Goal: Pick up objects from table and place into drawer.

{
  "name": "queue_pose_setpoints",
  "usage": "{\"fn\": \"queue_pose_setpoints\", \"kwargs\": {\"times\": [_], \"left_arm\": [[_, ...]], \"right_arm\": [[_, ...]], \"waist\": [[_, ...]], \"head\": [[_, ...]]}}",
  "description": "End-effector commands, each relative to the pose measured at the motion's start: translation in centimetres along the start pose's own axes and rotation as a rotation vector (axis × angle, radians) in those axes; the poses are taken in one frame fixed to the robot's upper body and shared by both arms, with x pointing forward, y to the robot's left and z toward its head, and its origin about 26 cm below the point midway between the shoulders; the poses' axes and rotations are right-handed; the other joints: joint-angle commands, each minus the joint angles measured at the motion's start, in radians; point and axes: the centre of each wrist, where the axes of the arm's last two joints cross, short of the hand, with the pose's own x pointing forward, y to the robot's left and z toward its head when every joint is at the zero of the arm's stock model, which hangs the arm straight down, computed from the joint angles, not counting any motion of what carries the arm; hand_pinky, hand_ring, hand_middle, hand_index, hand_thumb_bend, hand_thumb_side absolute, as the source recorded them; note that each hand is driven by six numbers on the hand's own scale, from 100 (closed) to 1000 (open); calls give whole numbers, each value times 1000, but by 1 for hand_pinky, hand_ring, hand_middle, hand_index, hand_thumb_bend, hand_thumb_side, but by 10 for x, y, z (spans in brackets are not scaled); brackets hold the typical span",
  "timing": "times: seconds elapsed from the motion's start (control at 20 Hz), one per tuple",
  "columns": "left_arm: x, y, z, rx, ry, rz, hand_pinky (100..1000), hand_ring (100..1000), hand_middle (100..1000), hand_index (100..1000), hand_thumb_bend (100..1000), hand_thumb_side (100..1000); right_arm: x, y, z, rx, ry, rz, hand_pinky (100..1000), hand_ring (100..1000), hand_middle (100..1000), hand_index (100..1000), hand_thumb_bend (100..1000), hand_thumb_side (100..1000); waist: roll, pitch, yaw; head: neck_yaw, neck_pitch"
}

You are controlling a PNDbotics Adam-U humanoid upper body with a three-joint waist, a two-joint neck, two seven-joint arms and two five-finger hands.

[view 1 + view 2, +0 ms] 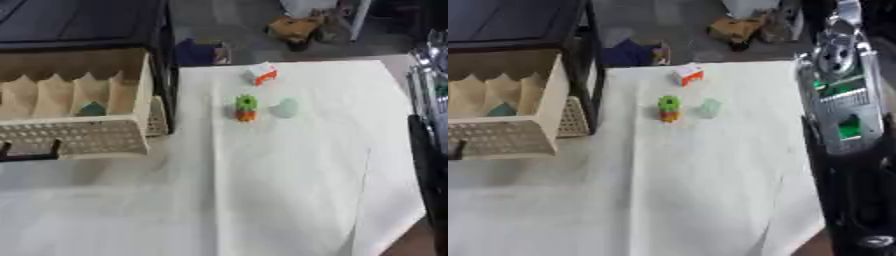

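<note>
Leftmost, the open drawer (79, 95) holds a teal piece (92, 108). Further right, on the white worktop (289, 175), stand a green-and-orange block (246, 107), a pale green piece (285, 107) and an orange-and-white box (262, 74). Right arm (846, 115) at the edge; only the right robot hand shows.
</note>
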Motion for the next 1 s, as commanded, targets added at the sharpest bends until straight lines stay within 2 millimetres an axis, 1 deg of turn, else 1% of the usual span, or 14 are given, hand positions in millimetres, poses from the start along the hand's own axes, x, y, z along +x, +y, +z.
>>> {"fn": "queue_pose_setpoints", "kwargs": {"times": [0.05, 0.1, 0.15, 0.2, 0.25, 0.3, 0.4, 0.75, 1.0], "left_arm": [[2, -4, 2, 7, -6, 37, 337, 341, 483, 898, 100, 993], [1, -7, 5, 14, 7, 54, 393, 405, 524, 902, 100, 984], [1, -10, 7, 21, 20, 71, 413, 430, 540, 904, 100, 983], [1, -12, 9, 24, 33, 85, 451, 476, 572, 909, 100, 992], [0, -14, 11, 21, 45, 95, 451, 476, 572, 909, 100, 992], [0, -16, 13, 18, 59, 106, 493, 516, 601, 914, 100, 1000], [-1, -21, 16, 20, 86, 132, 526, 544, 617, 913, 100, 1000], [-1, -37, 22, 39, 172, 224, 537, 551, 629, 908, 100, 1000], [-1, -43, 20, 58, 198, 261, 541, 552, 633, 903, 100, 1000]], "right_arm": [[-3, -3, -13, 28, -30, 78, 717, 716, 637, 832, 143, 1000], [-5, -1, -16, 38, -33, 94, 722, 724, 647, 837, 173, 1000], [-7, 0, -19, 49, -34, 110, 724, 727, 652, 838, 186, 1000], [-10, 2, -22, 62, -35, 127, 730, 735, 662, 843, 219, 1000], [-12, 3, -25, 74, -34, 142, 730, 735, 662, 843, 219, 1000], [-15, 4, -27, 87, -34, 159, 739, 744, 676, 849, 250, 1000], [-21, 6, -32, 120, -27, 196, 751, 756, 695, 861, 303, 1000], [-48, 13, -50, 259, 34, 329, 770, 778, 728, 877, 450, 1000], [-72, 22, -63, 389, 79, 393, 784, 790, 745, 890, 495, 1000]], "waist": [[1, -23, 0], [1, -24, -1], [0, -25, -2], [-1, -26, -3], [-2, -26, -4], [-2, -27, -5], [-2, -29, -7], [2, -33, -1], [6, -34, -1]], "head": [[6, 11], [6, 12], [6, 12], [5, 12], [5, 12], [6, 12], [7, 14], [6, 13], [-3, 11]]}}
